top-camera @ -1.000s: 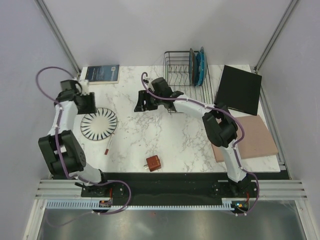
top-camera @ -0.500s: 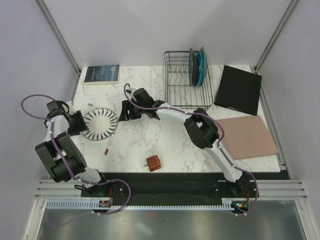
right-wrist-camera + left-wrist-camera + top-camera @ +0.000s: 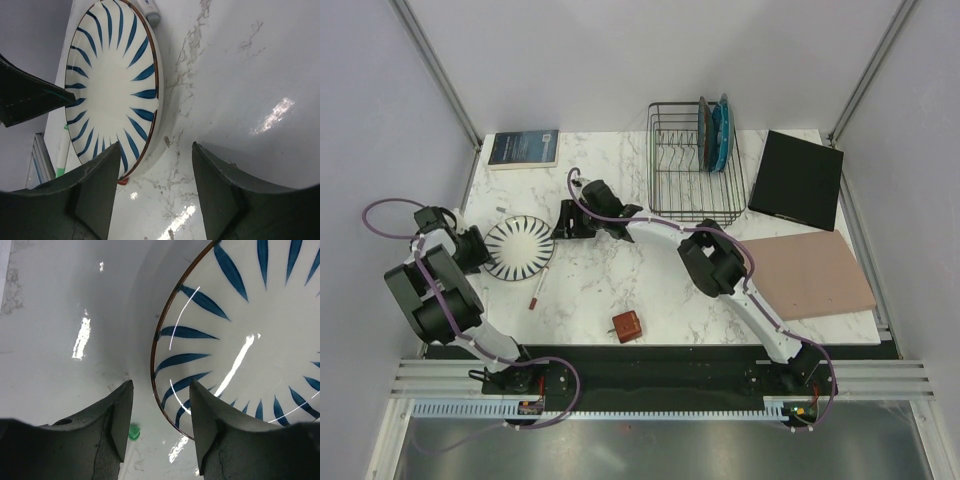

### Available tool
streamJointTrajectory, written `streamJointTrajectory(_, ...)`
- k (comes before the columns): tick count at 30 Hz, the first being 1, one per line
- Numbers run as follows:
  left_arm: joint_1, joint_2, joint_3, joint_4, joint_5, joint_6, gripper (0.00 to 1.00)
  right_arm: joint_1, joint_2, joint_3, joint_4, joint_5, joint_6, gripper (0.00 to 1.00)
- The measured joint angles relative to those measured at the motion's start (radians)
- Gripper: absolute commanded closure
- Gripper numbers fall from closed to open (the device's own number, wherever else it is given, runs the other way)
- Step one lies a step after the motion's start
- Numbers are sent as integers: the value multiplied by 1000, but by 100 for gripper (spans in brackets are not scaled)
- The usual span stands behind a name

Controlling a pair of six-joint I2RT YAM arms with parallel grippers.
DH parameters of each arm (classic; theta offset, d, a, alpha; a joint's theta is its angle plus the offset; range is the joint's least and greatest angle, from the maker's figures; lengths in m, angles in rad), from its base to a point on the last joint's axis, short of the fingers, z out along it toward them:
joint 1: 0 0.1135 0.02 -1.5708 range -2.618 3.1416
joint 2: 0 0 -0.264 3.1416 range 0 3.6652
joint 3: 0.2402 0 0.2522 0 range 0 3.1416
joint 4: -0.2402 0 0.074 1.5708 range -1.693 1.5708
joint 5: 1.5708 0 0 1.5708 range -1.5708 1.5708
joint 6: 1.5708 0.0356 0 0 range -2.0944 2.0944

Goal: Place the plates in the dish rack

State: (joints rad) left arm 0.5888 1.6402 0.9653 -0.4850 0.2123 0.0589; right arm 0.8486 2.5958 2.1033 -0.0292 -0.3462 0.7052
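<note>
Left wrist: left end effector point(image 3: 161, 392) open at striped plate point(image 3: 250, 330) rim; right end effector point(image 3: 156, 150) not in view.

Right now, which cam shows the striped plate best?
Top external: the whole striped plate shows, lying flat on the table. The right wrist view shows most of it at a slant, with its lower edge cut off by the right gripper. The left wrist view shows only one arc of the rim, close up.

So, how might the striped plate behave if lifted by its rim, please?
The striped plate looks glazed, with sharp highlights, so probably slippery to grip. It seems rigid ceramic, likely stiff and breakable if dropped. Lying flat on the table, it shouldn't roll.
</note>
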Motion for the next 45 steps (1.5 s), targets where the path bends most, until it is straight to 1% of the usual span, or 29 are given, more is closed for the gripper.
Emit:
streamJointTrajectory(5, 0, 37, 0, 33, 22, -1, 55, 1, 35, 27, 49, -24, 45, 34)
streamJointTrajectory(13, -5, 64, 16, 54, 80, -6, 63, 12, 67, 30, 128, -79, 140, 34)
streamJointTrajectory(19, -41, 72, 24, 83, 61, -6, 66, 9, 84, 13, 200, -113, 256, 35)
streamJointTrajectory(26, -66, 85, 36, 116, 44, -6, 69, -10, 111, -44, 378, -154, 448, 36)
streamJointTrajectory(31, -100, 95, 47, 136, 11, -5, 71, -16, 118, -56, 419, -148, 522, 42)
streamJointTrajectory(35, -118, 106, 61, 142, -6, -5, 73, -16, 121, -59, 417, -119, 547, 56)
streamJointTrajectory(36, -120, 108, 64, 141, -6, -5, 73, -16, 123, -59, 415, -110, 547, 57)
streamJointTrajectory(37, -121, 109, 66, 140, -6, -5, 73, -16, 127, -59, 416, -100, 548, 56)
streamJointTrajectory(38, -121, 110, 68, 139, -6, -5, 73, -16, 130, -59, 418, -95, 549, 51)
streamJointTrajectory(39, -121, 111, 69, 138, -6, -5, 73, -16, 130, -59, 418, -90, 548, 41)
streamJointTrajectory(40, -121, 112, 70, 135, -5, -5, 73, -15, 130, -56, 418, -84, 551, 38)
streamJointTrajectory(41, -121, 113, 71, 134, -4, -5, 73, -14, 130, -45, 418, -75, 555, 39)
streamJointTrajectory(42, -121, 113, 72, 131, -2, -5, 73, -12, 130, -29, 413, -57, 539, 53)
streamJointTrajectory(44, -122, 114, 74, 124, -1, -5, 73, -11, 136, -13, 406, -27, 520, 72)
streamJointTrajectory(45, -122, 114, 75, 121, 0, -5, 73, -10, 143, -10, 402, -13, 507, 89)
